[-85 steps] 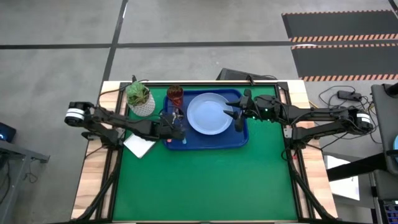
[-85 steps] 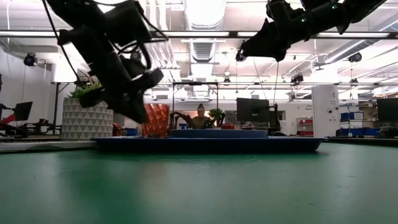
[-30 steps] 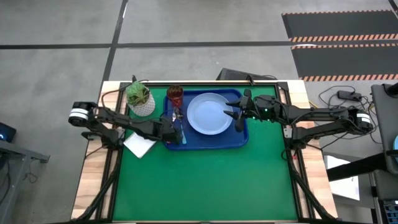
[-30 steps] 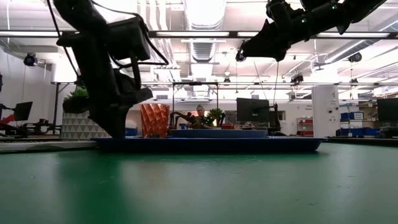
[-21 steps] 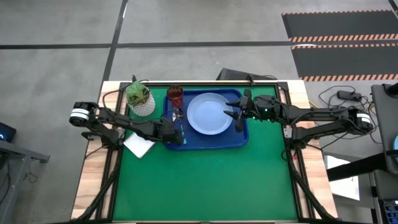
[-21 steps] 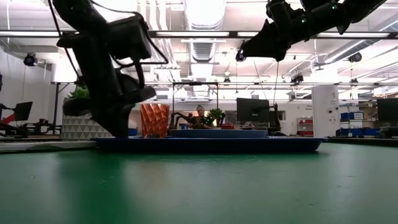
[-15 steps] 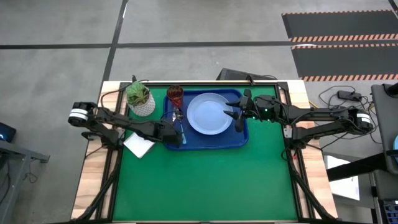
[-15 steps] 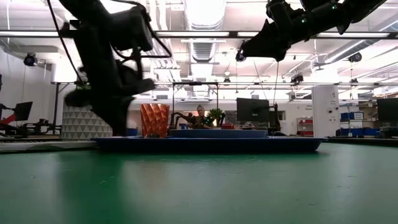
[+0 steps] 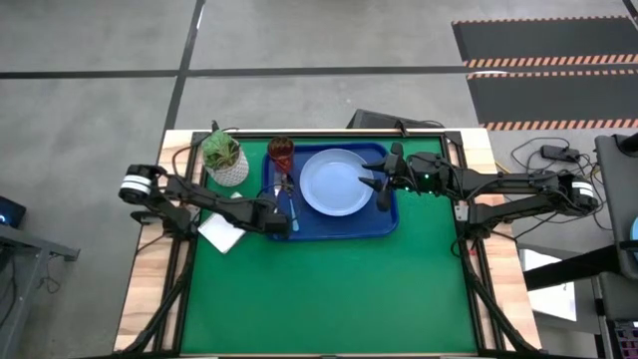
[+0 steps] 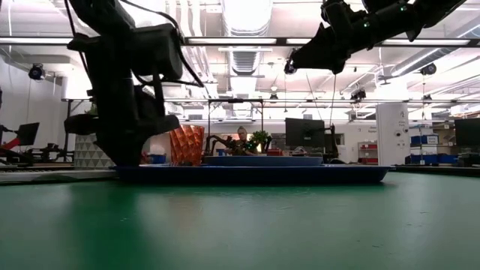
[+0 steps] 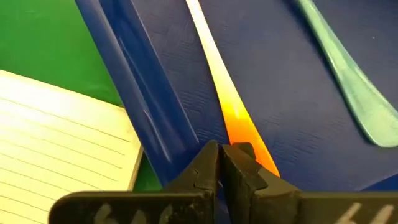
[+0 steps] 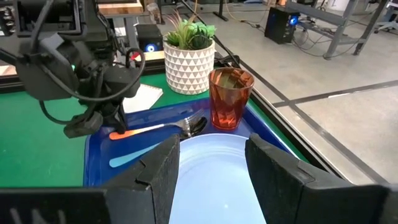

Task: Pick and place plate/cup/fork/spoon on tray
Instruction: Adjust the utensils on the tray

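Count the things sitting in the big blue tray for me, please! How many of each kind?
Plate: 1
Cup: 1
Fork: 1
Spoon: 1
Total: 4, all inside the tray.

Table (image 9: pixel 150 269): a wooden top is seen, covered over most of its width by a green mat (image 9: pixel 329 289).
Tray (image 9: pixel 329 227): set on the mat at the far side, about midway between left and right.
Plant pot (image 9: pixel 225 160): stood just beside the tray's left end.
Notepad (image 9: pixel 222 233): laid at the mat's left edge, near the tray's left front corner.
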### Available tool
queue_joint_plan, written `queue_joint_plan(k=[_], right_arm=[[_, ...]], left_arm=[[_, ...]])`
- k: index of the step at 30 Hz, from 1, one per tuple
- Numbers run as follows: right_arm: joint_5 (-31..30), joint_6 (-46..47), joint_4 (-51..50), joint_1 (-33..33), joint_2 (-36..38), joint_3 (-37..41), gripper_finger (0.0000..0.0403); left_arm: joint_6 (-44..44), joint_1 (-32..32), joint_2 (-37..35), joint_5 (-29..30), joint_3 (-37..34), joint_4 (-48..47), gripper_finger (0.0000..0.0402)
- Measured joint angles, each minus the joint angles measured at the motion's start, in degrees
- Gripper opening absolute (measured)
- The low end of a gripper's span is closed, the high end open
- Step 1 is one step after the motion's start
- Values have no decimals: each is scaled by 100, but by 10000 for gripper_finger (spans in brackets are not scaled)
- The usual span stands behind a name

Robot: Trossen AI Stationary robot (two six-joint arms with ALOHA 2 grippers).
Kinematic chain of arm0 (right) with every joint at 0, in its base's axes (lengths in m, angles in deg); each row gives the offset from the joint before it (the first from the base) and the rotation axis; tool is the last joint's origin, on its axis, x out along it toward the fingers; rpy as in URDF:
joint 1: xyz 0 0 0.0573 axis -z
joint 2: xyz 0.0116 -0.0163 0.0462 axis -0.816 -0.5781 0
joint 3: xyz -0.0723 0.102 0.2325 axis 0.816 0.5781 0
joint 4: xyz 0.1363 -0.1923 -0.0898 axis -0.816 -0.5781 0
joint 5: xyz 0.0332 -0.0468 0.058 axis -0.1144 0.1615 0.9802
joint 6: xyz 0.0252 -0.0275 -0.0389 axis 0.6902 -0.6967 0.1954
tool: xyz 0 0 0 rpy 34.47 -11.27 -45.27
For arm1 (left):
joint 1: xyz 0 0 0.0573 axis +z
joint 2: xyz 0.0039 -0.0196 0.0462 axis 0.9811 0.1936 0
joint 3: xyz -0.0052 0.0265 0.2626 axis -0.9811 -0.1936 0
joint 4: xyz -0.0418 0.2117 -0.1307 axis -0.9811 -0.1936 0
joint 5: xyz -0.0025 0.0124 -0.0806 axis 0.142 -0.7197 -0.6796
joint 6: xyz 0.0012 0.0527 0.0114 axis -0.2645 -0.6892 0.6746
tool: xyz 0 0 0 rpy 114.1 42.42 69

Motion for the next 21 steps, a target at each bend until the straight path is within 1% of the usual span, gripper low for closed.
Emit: queue_joint_plan(k=[6, 15, 18, 21], right_arm=[[0, -29, 21, 0, 0, 0, 171], [2, 0, 18, 0, 0, 0, 171], [2, 0, 19, 0, 0, 0, 171], [2, 0, 20, 0, 0, 0, 171]], left_arm=[[13, -6, 41, -121, 198, 78, 0], [-159, -7, 19, -67, 428, 42, 0], [-398, -7, 19, 270, 466, 42, 0], [-703, 21, 17, 882, 478, 45, 0]])
